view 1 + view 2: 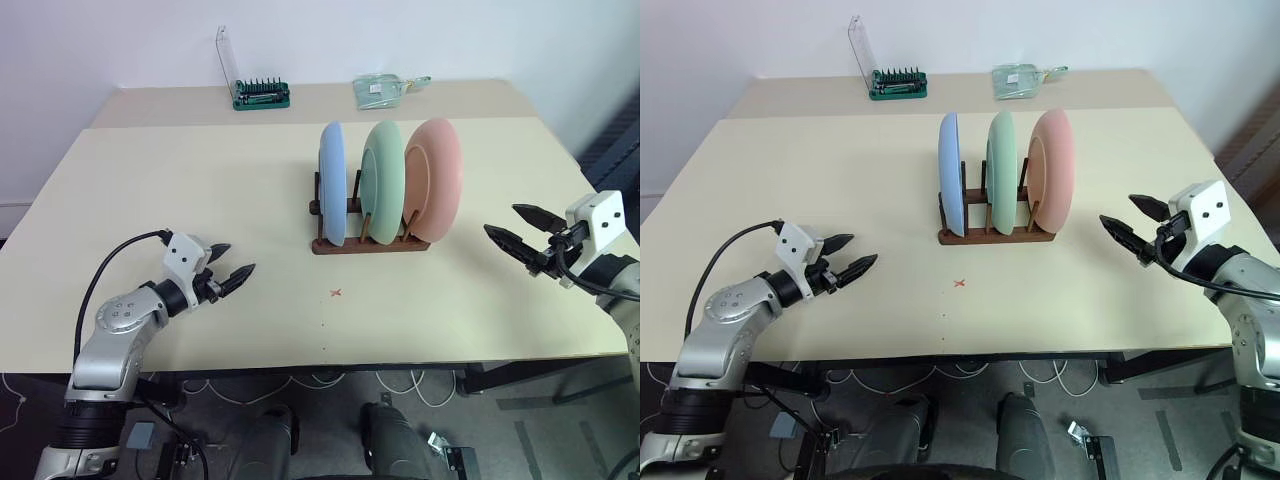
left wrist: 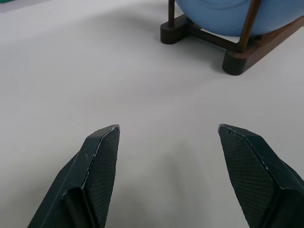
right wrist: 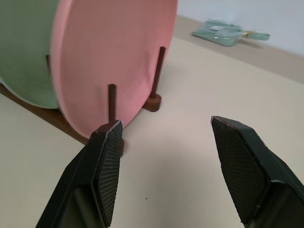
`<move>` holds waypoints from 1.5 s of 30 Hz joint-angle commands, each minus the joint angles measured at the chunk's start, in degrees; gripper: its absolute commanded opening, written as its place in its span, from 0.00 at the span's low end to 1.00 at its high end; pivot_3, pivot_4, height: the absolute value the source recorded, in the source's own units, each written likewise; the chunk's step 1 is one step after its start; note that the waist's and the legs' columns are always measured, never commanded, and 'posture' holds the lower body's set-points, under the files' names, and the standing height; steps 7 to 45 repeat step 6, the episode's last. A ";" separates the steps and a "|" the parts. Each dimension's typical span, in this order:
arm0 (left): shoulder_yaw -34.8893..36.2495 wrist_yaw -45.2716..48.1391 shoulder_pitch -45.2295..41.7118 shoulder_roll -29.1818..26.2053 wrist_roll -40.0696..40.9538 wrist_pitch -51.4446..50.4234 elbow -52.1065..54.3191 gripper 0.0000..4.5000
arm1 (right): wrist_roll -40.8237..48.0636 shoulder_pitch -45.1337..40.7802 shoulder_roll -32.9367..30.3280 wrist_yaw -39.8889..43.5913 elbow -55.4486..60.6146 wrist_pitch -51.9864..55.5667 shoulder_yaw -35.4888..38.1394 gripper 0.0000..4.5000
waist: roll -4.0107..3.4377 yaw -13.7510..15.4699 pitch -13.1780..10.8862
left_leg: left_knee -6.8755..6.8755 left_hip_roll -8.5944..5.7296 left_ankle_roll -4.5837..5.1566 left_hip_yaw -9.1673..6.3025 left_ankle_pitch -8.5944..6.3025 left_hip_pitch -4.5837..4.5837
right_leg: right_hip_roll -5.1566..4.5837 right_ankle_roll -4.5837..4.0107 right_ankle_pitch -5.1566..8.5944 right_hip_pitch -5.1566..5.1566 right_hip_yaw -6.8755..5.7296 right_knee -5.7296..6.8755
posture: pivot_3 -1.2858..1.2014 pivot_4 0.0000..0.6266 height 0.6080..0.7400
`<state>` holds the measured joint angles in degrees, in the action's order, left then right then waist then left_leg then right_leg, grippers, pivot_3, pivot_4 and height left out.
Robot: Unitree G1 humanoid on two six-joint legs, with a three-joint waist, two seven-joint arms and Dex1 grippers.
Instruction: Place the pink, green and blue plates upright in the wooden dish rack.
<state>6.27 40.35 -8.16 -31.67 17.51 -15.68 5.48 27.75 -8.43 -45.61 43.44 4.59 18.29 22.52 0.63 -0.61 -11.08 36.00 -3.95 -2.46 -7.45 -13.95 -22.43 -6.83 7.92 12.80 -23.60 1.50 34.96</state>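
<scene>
Already upright in the small dark reddish-brown wooden dish rack (image 1: 365,240): all three round matte plates, edge-on to the head camera, faces turned sideways. Light blue plate (image 1: 333,183) at the rack's left end, pale mint green plate (image 1: 383,180) in the middle, salmon pink plate (image 1: 436,178) at the right end, leaning slightly rightward against its pegs. Rack's long axis running left to right across the middle of the pale beige table (image 1: 200,210), rails parallel to the near edge. Left gripper (image 1: 233,268) low over the table, well left of the rack, black fingers spread apart and empty, pointing toward the rack. Right gripper (image 1: 526,229) near the pink plate's right side but apart from it, fingers likewise parted, holding nothing, aimed leftward. Farther back, a green toothed tool holder with a clear back (image 1: 260,93) and a clear plastic packet (image 1: 385,90).
</scene>
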 commanded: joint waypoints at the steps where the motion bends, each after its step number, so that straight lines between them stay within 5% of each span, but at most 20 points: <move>1: 1.48 -1.05 0.34 -0.03 -0.10 1.06 0.61 0.76 | 0.23 -1.32 0.87 0.51 -0.90 -1.31 0.49 0.67 | 0.00 -0.01 0.00 | -0.02 0.00 0.00 -0.01 0.00 0.01 | 0.00 0.00 0.00 0.00 0.00 0.00 | 0.52 0.24 1.00; 45: 1.24 -2.49 2.17 0.55 -0.46 1.68 1.75 0.76 | -1.71 -3.11 0.84 1.72 -4.79 -3.31 -1.42 0.67 | -0.01 -0.14 0.00 | -0.01 0.01 0.00 -0.02 0.00 0.02 | 0.01 0.00 0.00 0.00 -0.01 0.01 | 0.52 0.24 1.00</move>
